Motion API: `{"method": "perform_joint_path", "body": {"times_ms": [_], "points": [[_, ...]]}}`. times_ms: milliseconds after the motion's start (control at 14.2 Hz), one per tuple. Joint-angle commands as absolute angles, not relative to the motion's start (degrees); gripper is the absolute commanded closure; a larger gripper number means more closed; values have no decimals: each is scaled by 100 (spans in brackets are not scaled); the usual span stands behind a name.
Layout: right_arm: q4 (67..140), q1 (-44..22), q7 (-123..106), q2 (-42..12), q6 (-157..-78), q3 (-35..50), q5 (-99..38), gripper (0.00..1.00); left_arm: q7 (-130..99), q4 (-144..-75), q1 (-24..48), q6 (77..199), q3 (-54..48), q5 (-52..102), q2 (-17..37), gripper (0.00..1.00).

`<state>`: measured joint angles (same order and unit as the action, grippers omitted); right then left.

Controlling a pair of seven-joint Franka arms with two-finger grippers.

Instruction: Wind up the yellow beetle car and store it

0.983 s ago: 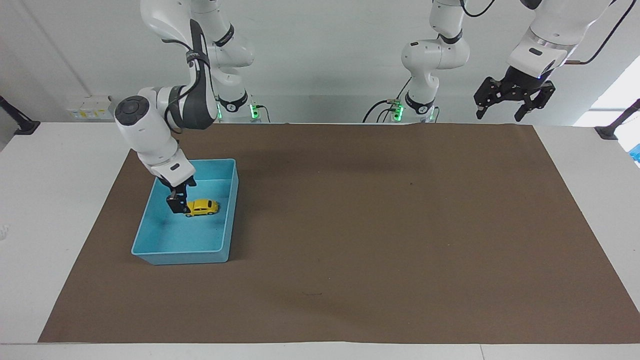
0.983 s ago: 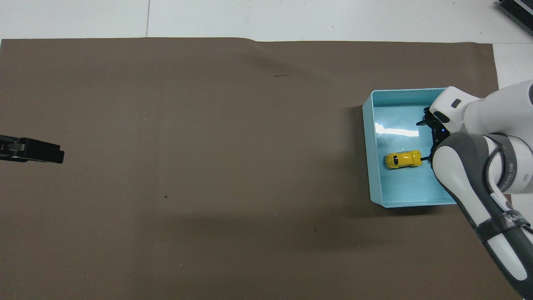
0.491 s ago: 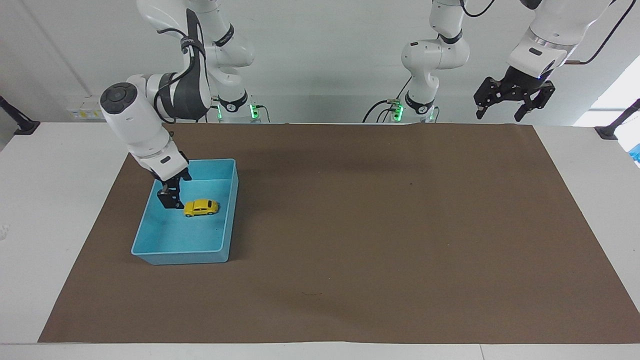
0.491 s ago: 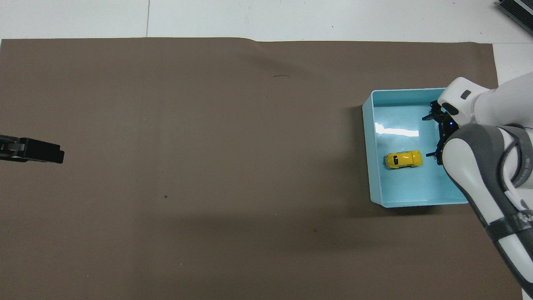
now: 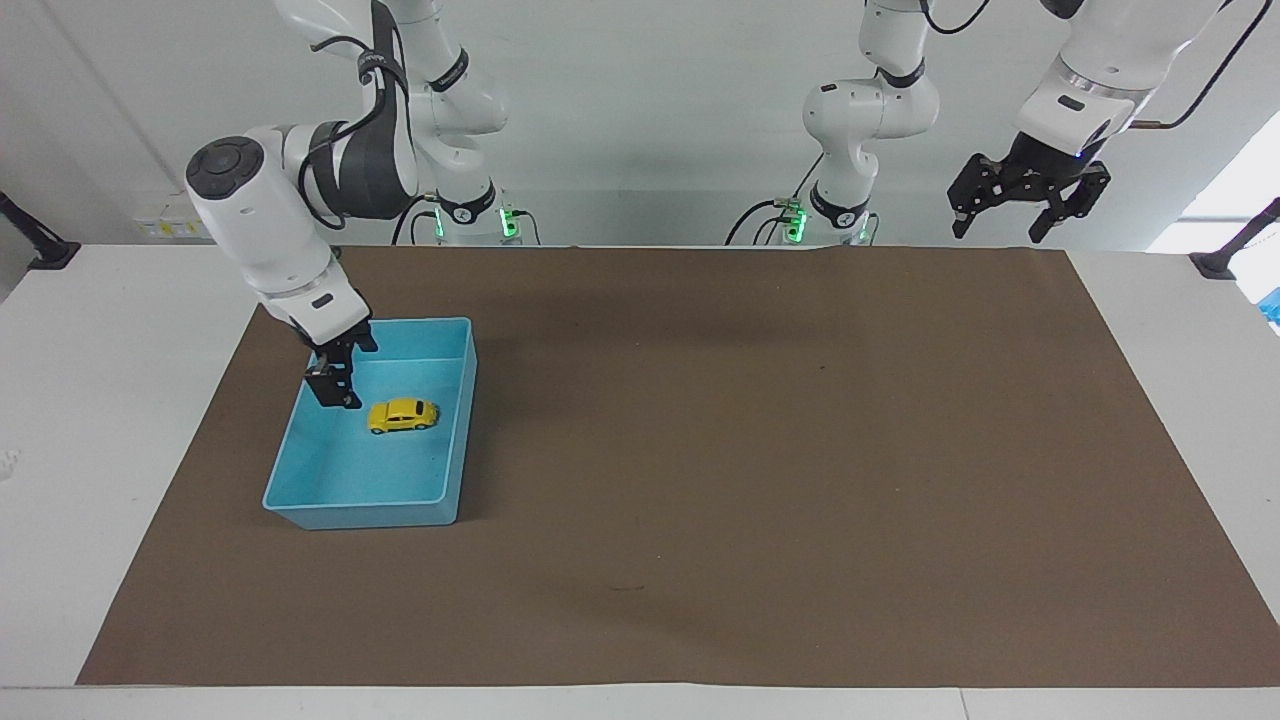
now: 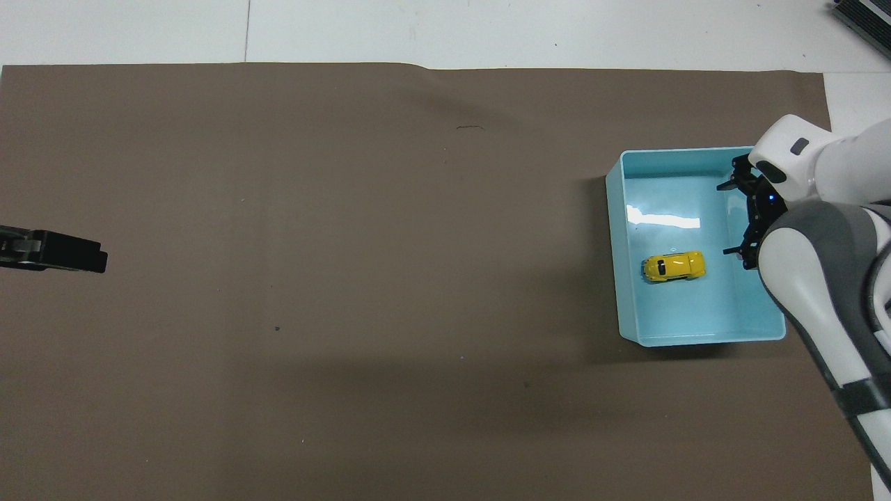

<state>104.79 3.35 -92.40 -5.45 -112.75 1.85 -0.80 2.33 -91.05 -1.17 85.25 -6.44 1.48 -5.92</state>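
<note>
The right tool (image 5: 335,392), over the blue tray (image 5: 300,505), is half hidden overhead.

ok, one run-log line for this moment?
yellow beetle car: in blue tray | right pincer: open, over tray, empty | left pincer: open, waiting raised

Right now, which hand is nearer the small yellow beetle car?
Right. The right hand hangs over the blue tray beside the yellow beetle car; the left hand waits at the table's other end.
</note>
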Motion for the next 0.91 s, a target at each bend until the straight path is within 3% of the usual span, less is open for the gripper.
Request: {"method": "perform_joint_path", "body": {"times_ms": [0,843], "points": [[10468,387,-9149,-352,-11153,185,-105,0,272,-9062,-229,8420,-694,237,-633,0],[10055,272,-7483,-106,-11162,62,-79,0,272,-9062,-229,8420,-694,237,-633,0]]}}
